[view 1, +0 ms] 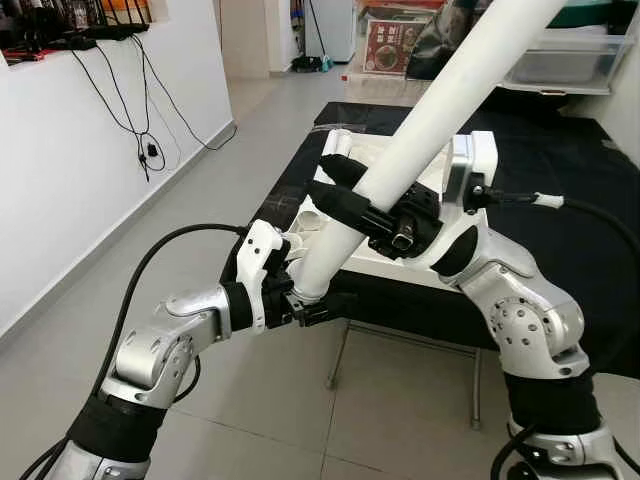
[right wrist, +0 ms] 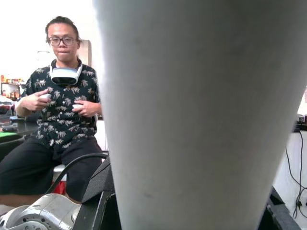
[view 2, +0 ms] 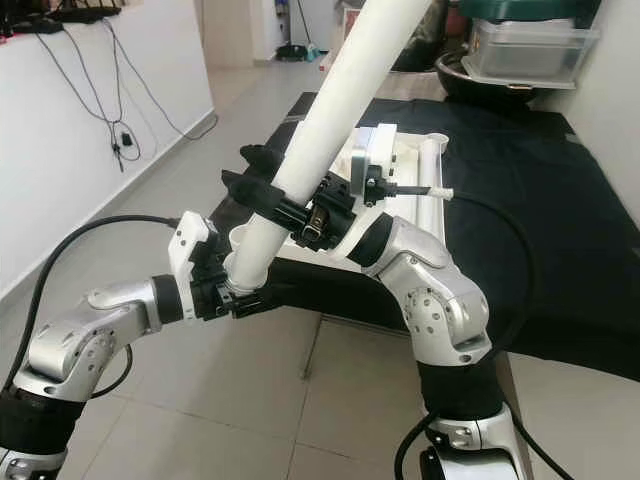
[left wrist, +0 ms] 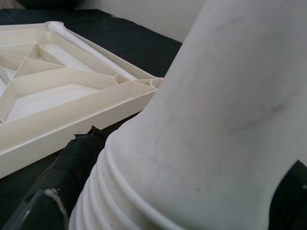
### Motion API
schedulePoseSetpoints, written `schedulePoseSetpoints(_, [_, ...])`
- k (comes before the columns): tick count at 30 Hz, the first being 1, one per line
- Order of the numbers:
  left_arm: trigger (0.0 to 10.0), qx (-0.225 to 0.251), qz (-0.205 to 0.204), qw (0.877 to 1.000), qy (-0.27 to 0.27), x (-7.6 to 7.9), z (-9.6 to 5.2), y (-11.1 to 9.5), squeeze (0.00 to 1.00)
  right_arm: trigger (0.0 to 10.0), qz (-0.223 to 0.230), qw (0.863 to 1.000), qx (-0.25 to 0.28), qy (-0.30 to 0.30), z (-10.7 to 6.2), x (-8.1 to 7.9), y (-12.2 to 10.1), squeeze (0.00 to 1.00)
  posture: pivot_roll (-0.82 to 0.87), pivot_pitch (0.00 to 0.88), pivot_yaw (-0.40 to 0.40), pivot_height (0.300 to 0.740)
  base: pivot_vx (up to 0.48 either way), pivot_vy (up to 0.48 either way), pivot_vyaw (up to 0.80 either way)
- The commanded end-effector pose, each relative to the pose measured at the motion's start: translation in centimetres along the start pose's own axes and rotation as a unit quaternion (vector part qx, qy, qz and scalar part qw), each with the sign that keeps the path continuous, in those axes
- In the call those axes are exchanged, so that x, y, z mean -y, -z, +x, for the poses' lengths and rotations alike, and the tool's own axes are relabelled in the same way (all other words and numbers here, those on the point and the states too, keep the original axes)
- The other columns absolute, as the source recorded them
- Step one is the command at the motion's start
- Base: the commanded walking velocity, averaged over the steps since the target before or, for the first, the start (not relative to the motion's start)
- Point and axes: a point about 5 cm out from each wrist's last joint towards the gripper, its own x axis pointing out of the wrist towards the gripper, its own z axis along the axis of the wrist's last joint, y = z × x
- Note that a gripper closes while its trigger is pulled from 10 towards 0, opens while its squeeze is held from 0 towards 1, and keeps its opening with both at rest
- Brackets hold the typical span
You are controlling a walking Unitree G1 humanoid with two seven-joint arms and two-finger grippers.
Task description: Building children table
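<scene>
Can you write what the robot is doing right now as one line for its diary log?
step: fitting leg | left gripper: shut on white table leg threaded end | right gripper: shut on leg mid-shaft | white tabletop: upside down on black table

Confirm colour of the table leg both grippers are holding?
White table leg, plain, clearest in the left eye view.

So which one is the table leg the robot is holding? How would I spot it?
Find the black-covered table with the upside-down cream tabletop on it. In front, the left gripper and right gripper both clamp one long white leg slanting upward. It is the big smooth tube with ridged rings at its lower end, not one of the white tubes lying in the tabletop.
</scene>
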Motion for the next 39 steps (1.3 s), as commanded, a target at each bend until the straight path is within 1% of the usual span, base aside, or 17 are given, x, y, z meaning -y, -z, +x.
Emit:
schedulePoseSetpoints(1, [10.0, 0.020, 0.032, 0.998, 0.048, 1.6, 1.4, -1.3, 0.00, 0.0, 0.040, 0.998, -0.031, -0.042, 1.4, -1.3, 2.0, 0.00, -0.02, 0.000, 0.014, 0.740, 0.000, 0.000, 0.00])
schedulePoseSetpoints(3, [10.0, -0.002, 0.044, 0.998, 0.054, 2.0, 1.5, -0.7, 0.00, 0.0, 0.032, 0.998, -0.053, -0.034, 1.3, -1.0, 2.3, 0.00, -0.01, 0.000, 0.012, 0.740, 0.000, 0.000, 0.00])
schedulePoseSetpoints(5, [10.0, -0.010, 0.051, 0.997, 0.053, 2.0, 1.5, -0.5, 0.00, 0.0, 0.029, 0.997, -0.060, -0.033, 1.3, -0.9, 2.4, 0.00, -0.01, 0.000, 0.012, 0.740, 0.000, 0.000, 0.00])
schedulePoseSetpoints(6, [10.0, -0.018, 0.060, 0.997, 0.047, 1.9, 1.5, -0.3, 0.00, 0.0, 0.026, 0.997, -0.070, -0.033, 1.3, -0.8, 2.6, 0.00, -0.01, 0.000, 0.009, 0.740, 0.000, 0.000, 0.00])
schedulePoseSetpoints(12, [10.0, -0.040, 0.077, 0.996, 0.034, 1.5, 1.6, 0.4, 0.00, 0.0, 0.018, 0.994, -0.101, -0.029, 1.4, -0.2, 2.7, 0.00, -0.01, 0.000, 0.003, 0.740, 0.000, 0.000, 0.00])
schedulePoseSetpoints(18, [10.0, -0.049, 0.068, 0.996, 0.031, 1.5, 1.6, 1.3, 0.00, 0.0, 0.015, 0.995, -0.092, -0.028, 1.5, 0.0, 1.9, 0.00, -0.02, 0.000, 0.002, 0.740, 0.000, 0.000, 0.00])
schedulePoseSetpoints(21, [10.0, -0.050, 0.066, 0.996, 0.029, 1.5, 1.6, 1.4, 0.00, 0.0, 0.013, 0.996, -0.090, -0.026, 1.5, 0.1, 1.8, 0.00, -0.02, 0.000, 0.002, 0.740, 0.000, 0.000, 0.00])
schedulePoseSetpoints(24, [10.0, -0.048, 0.061, 0.997, 0.026, 1.6, 1.6, 1.6, 0.00, 0.0, 0.011, 0.997, -0.078, -0.010, 1.5, 0.7, 1.2, 0.00, -0.03, 0.000, 0.003, 0.740, 0.000, 0.000, 0.00])
schedulePoseSetpoints(27, [10.0, -0.047, 0.060, 0.997, 0.027, 1.7, 1.7, 1.6, 0.00, 0.0, 0.012, 0.997, -0.075, -0.007, 1.4, 0.9, 1.0, 0.00, -0.03, 0.000, 0.003, 0.740, 0.000, 0.000, 0.00])
schedulePoseSetpoints(30, [10.0, -0.047, 0.058, 0.997, 0.037, 2.1, 1.6, 1.8, 0.00, 0.0, 0.006, 0.997, -0.071, 0.005, 1.2, 1.6, 0.2, 0.00, -0.03, 0.000, 0.001, 0.740, 0.000, 0.000, 0.00])
schedulePoseSetpoints(32, [10.0, -0.047, 0.058, 0.997, 0.037, 2.1, 1.6, 1.8, 0.00, 0.0, 0.006, 0.997, -0.071, 0.005, 1.2, 1.6, 0.2, 0.00, -0.03, 0.000, 0.001, 0.740, 0.000, 0.000, 0.00])
schedulePoseSetpoints(36, [10.0, -0.043, 0.055, 0.997, 0.037, 2.1, 1.5, 1.9, 0.00, 0.0, 0.014, 0.998, -0.057, 0.018, 1.1, 2.0, -0.3, 0.00, -0.03, 0.000, -0.005, 0.740, 0.000, 0.000, 0.00])
schedulePoseSetpoints(39, [10.0, -0.046, 0.053, 0.997, 0.034, 2.1, 1.3, 2.2, 0.00, 0.0, 0.020, 0.998, -0.052, 0.020, 1.0, 1.9, -0.2, 0.00, -0.03, 0.000, -0.003, 0.740, 0.000, 0.000, 0.00])
